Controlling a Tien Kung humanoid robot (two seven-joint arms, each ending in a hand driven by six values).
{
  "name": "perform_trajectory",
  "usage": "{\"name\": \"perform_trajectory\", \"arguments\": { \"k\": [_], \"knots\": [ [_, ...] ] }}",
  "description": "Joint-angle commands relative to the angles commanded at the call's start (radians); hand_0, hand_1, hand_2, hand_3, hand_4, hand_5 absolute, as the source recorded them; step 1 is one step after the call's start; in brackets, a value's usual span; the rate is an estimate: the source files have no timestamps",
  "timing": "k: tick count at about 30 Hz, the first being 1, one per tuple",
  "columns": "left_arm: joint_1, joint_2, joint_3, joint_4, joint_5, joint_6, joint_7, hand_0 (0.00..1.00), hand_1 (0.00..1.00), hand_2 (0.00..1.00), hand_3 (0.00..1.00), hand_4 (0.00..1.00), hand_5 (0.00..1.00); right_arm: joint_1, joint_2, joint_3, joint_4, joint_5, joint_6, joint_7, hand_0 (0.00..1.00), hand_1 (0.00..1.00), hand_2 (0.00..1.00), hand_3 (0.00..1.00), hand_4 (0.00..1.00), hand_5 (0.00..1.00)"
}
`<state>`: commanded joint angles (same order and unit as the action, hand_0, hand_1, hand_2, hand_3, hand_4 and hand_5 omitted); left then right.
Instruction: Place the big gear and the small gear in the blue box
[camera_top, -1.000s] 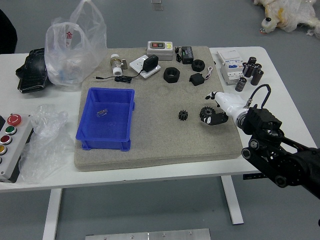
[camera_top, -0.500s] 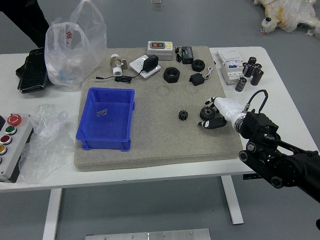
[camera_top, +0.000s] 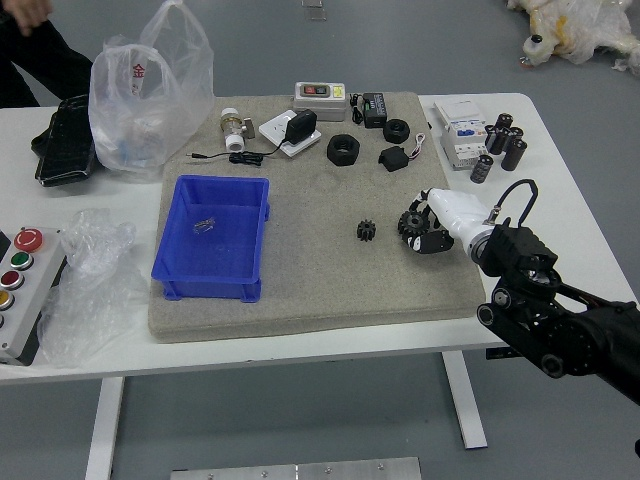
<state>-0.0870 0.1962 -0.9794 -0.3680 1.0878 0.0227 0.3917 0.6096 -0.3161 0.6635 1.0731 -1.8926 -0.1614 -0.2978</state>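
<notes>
At nine o'clock on the grey rectangular mat (camera_top: 310, 290), atop the white table (camera_top: 340, 351): the blue rectangular plastic box (camera_top: 212, 290). At three o'clock from the box, the small black toothed gear (camera_top: 367, 230); farther along, the big black toothed gear (camera_top: 410, 223). At one o'clock from the mat's centre, a thick black ring (camera_top: 343, 142).

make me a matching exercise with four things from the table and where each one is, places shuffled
1. big black gear
2. small black gear
3. blue plastic box
4. red round button

A. on the left part of the grey-brown mat
B. on the control panel at the table's left
C. at the fingers of the robot's right hand
D. on the mat, between 1 and 3

Pairs: 1-C, 2-D, 3-A, 4-B
</notes>
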Motion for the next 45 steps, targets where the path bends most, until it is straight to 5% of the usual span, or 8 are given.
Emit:
{"name": "perform_trajectory", "arguments": {
  "k": [12,23,24,35,36,41,42,45],
  "knots": [
    [-0.002,0.000,-0.011,-0.003,0.018,-0.006,0.009,0.692,0.639,0.614,0.744,0.694,0.398,0.165,0.084,-0.137,0.091,0.053,-0.092,0.091,0.309,0.462,0.345,0.400,0.165,0.002],
    [0.003,-0.007,-0.024,-0.007,0.037,-0.011,0.022,0.692,0.638,0.613,0.744,0.695,0.397,0.261,0.187,-0.298,0.133,0.186,-0.088,0.175,0.323,0.472,0.372,0.419,0.195,0.002],
    [0.003,-0.006,-0.024,-0.007,0.038,-0.011,0.022,0.692,0.638,0.614,0.744,0.695,0.397,0.264,0.191,-0.305,0.133,0.188,-0.084,0.178,0.348,0.500,0.481,0.448,0.268,0.002],
    [0.003,-0.006,-0.027,-0.007,0.043,-0.013,0.023,0.692,0.638,0.614,0.744,0.695,0.398,0.296,0.207,-0.376,0.120,0.193,-0.045,0.150,0.364,0.555,0.563,0.480,0.299,0.002],
    [0.003,-0.006,-0.028,-0.007,0.044,-0.014,0.024,0.692,0.638,0.614,0.744,0.695,0.399,0.298,0.208,-0.379,0.119,0.194,-0.043,0.149,0.387,0.632,0.670,0.602,0.448,0.004],
    [0.002,-0.004,-0.029,-0.007,0.046,-0.014,0.024,0.692,0.638,0.614,0.744,0.695,0.399,0.306,0.211,-0.390,0.117,0.203,-0.023,0.143,0.387,0.632,0.670,0.602,0.448,0.004],
    [0.002,-0.004,-0.029,-0.007,0.046,-0.014,0.024,0.692,0.638,0.614,0.744,0.696,0.399,0.306,0.211,-0.391,0.116,0.203,-0.019,0.141,0.437,0.727,0.817,0.738,0.448,0.175],
    [0.003,-0.004,-0.029,-0.007,0.046,-0.015,0.025,0.692,0.638,0.614,0.744,0.696,0.399,0.307,0.211,-0.389,0.115,0.203,-0.008,0.137,0.437,0.727,0.817,0.738,0.448,0.175]
  ]
}}
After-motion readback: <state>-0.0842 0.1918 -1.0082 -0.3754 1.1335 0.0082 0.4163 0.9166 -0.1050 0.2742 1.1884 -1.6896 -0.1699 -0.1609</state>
